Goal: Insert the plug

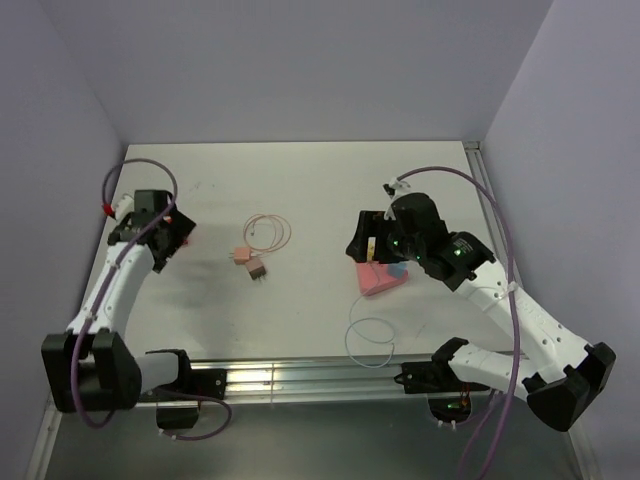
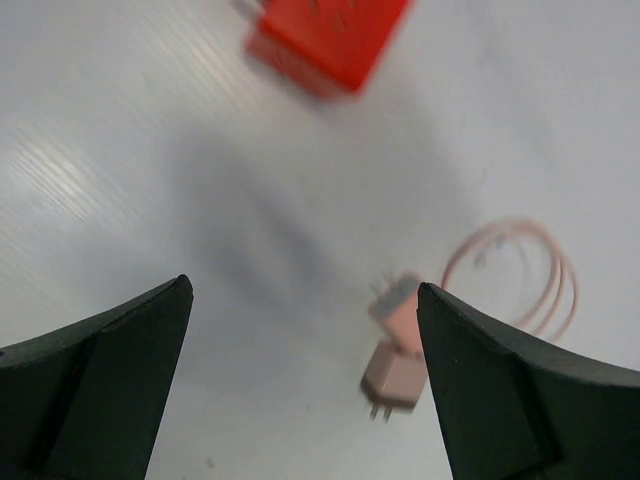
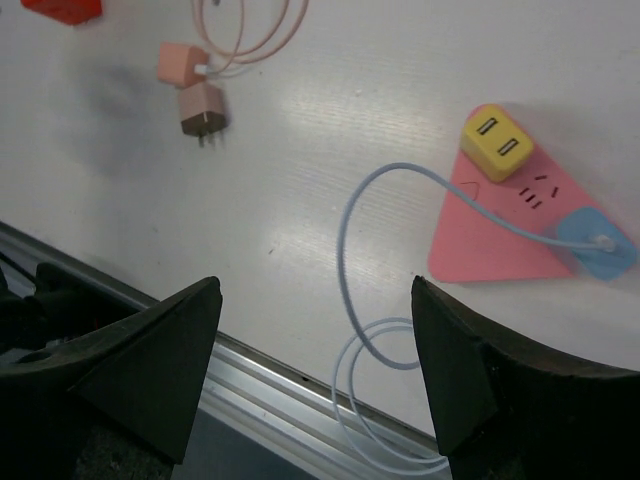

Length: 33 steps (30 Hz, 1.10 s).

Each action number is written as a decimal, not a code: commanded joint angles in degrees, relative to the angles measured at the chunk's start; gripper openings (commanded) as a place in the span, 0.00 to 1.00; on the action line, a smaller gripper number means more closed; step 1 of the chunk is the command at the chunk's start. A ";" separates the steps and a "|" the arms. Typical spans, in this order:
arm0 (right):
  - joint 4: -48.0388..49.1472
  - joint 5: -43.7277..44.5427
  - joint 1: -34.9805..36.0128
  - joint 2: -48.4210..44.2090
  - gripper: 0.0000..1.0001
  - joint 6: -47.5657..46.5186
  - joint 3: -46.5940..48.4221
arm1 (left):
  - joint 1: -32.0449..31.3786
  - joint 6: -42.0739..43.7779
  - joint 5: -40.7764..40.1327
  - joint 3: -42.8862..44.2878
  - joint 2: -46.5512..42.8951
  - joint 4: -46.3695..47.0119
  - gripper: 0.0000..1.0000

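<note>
Plainly, left claw (image 2: 305,385) gapes empty facing the pink plug (image 2: 393,378), right claw (image 3: 315,370) likewise beside the triangular socket (image 3: 480,240).

Left hand (image 2: 305,290) jaws spread wide above counter (image 2: 150,150). Pink plug (image 2: 393,378) beside right finger, pink cable (image 2: 545,262) coiled beyond. Red block (image 2: 330,35) blurred, top.

Pink plug (image 3: 203,110) loose (prongs bare), pink triangular socket (image 3: 480,235) apart

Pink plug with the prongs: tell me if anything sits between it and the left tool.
Nothing visible does. Only bare table lies between the open left tool and the pink plug. The red block sits apart, clear of that line.
</note>
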 commanded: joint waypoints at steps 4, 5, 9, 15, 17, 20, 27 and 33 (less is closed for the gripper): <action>6.34 -1.17 5.19 2.68 0.83 0.82 -1.34 | 10.12 3.79 -8.49 21.85 21.84 -6.28 1.00; 6.61 -1.43 5.37 2.87 0.83 0.56 -1.77 | 10.29 3.97 -9.99 23.37 23.98 -6.38 0.99; 8.36 -2.92 6.08 3.83 0.84 -0.93 -2.83 | 11.09 7.56 -8.42 27.69 32.07 -1.83 1.00; 9.77 -3.19 6.08 4.36 0.86 -2.95 -3.36 | 11.35 15.90 -4.12 29.90 34.73 3.89 0.98; 10.03 -3.54 6.16 4.98 0.86 -3.13 -3.53 | 11.26 17.93 -1.49 27.53 33.06 9.31 0.96; 10.65 -4.77 6.08 6.12 0.85 -3.22 -3.54 | 11.35 20.57 0.18 27.07 34.01 9.63 0.82; 11.71 -5.12 6.08 6.04 0.85 -2.78 -3.80 | 11.35 22.25 5.64 25.95 39.47 10.57 0.80; 12.49 -4.60 6.08 5.24 0.85 -1.82 -5.29 | 11.18 19.27 10.20 21.12 39.29 11.63 0.60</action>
